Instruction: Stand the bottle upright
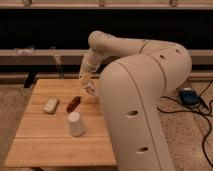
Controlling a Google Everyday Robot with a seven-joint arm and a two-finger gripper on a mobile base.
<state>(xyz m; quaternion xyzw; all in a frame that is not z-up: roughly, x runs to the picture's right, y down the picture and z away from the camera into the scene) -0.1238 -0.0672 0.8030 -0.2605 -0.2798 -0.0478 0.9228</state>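
Dim, warm light from overhead falls evenly on the table with only faint, soft shadows, the wall behind stays near black, and the whole view is blurry, the gripper over the table's far edge smeared.
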